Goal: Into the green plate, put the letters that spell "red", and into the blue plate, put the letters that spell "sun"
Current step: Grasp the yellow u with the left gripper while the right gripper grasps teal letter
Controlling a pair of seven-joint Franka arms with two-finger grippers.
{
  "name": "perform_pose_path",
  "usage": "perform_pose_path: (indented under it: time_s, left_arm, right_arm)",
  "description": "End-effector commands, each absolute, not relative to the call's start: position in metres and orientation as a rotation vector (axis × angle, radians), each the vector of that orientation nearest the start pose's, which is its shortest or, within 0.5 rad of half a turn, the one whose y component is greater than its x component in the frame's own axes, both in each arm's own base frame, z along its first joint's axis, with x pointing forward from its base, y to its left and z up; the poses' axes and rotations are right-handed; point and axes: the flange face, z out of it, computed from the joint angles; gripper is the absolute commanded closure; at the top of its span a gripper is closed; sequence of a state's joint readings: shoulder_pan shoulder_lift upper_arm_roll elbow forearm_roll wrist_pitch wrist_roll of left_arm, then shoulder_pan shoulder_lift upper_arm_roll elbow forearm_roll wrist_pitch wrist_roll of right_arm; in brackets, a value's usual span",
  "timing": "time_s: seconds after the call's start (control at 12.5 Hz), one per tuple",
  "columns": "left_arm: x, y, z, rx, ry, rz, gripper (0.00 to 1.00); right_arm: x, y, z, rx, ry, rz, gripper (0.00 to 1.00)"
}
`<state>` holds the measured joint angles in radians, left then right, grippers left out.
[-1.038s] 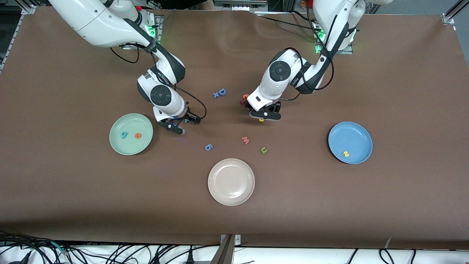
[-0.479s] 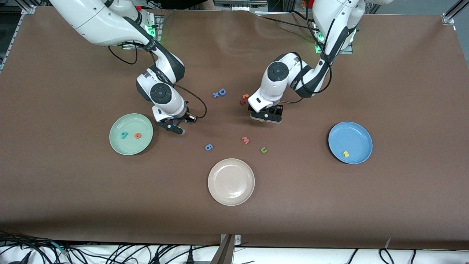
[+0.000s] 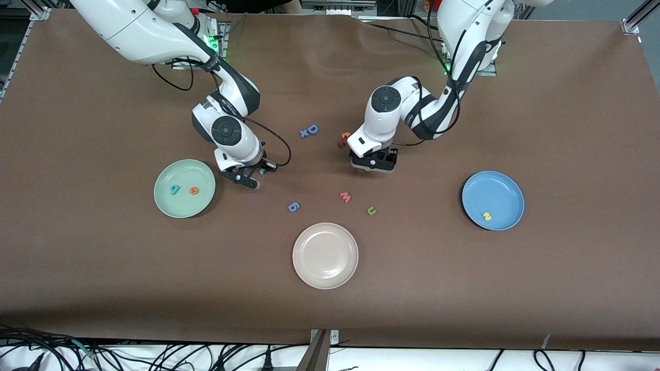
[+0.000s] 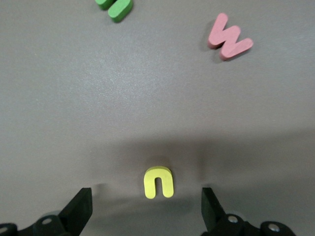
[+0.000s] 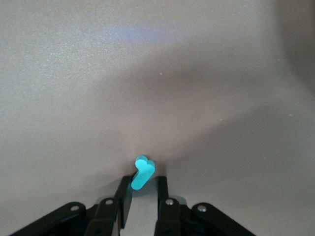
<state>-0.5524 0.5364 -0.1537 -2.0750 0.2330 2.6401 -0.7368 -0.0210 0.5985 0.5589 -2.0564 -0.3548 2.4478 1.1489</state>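
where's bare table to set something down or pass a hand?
Free: the brown table nearer the camera than the cream plate, and both ends past the green plate and blue plate. Crowded: the middle, with the blue 6, pink letter, green letter and both grippers.

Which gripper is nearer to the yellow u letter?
Left. The left gripper is open directly over the yellow u; the right gripper is beside the green plate.

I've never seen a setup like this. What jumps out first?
Two white robot arms bend over a brown table strewn with tiny foam letters. The right hand is closing on a teal r beside the green plate; the left hand hangs open around a yellow u. A blue plate and a cream plate sit nearer the front camera.
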Motion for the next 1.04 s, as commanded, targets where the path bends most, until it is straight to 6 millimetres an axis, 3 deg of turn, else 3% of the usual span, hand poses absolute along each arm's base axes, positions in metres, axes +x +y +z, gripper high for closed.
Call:
perform_pose_path:
  time_s: [0.0,0.24,0.48,0.72,0.96]
  left_arm:
    - [0.449,-0.392,0.168,-3.129,0.203,-0.123,0.03]
    - [0.449,-0.394,0.168,-3.130,0.208,-0.125,0.11]
    - [0.447,-0.395,0.168,-3.130,0.210,-0.125,0.32]
    - [0.447,-0.396,0.168,-3.130,0.208,-0.125,0.48]
    - [0.448,-0.396,0.169,-3.130,0.205,-0.128,0.55]
  right_arm:
    - [0.493,0.293,0.171,-3.093,0.612,0.190,0.75]
    - [0.501,0.293,0.180,-3.086,0.619,0.161,0.75]
    - [0.512,0.292,0.194,-3.116,0.636,0.165,0.75]
    - [0.514,0.292,0.195,-3.119,0.636,0.168,0.75]
    - [0.512,0.295,0.190,-3.105,0.631,0.166,0.75]
